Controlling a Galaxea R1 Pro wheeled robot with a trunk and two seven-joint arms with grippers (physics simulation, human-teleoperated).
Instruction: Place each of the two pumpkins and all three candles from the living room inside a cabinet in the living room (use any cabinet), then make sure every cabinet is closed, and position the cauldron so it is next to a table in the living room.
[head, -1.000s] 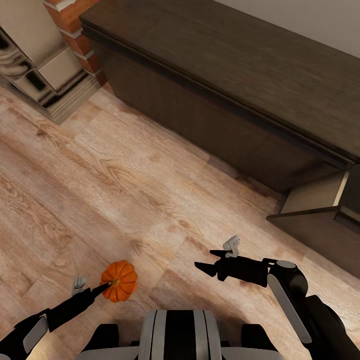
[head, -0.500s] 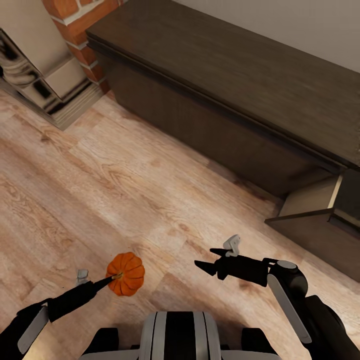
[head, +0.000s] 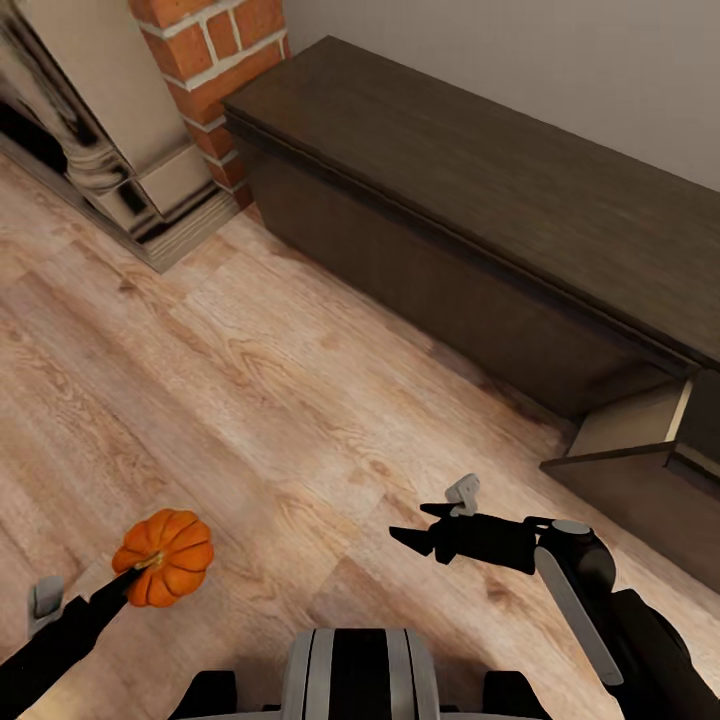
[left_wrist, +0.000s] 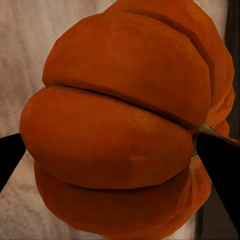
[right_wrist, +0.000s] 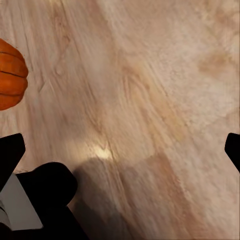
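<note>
Pale wood-plank floor (head: 250, 380) runs up to a long dark-brown cabinet (head: 480, 200) against the wall from 12 to 3 o'clock, with one drawer (head: 640, 440) pulled out at 3 o'clock. A brick pillar (head: 215, 60) stands at 11 o'clock. The left gripper (head: 135, 575) at 8 o'clock pinches an orange pumpkin (head: 165, 557) above the floor. The right gripper (head: 420, 525) at 5 o'clock is spread and holds nothing.

A home living room: pale wood-plank floor (head: 250, 400), a long low dark-brown cabinet (head: 480, 200) against a plain wall (head: 560, 70), and a red-brick fireplace column (head: 215, 60) beside it.
</note>
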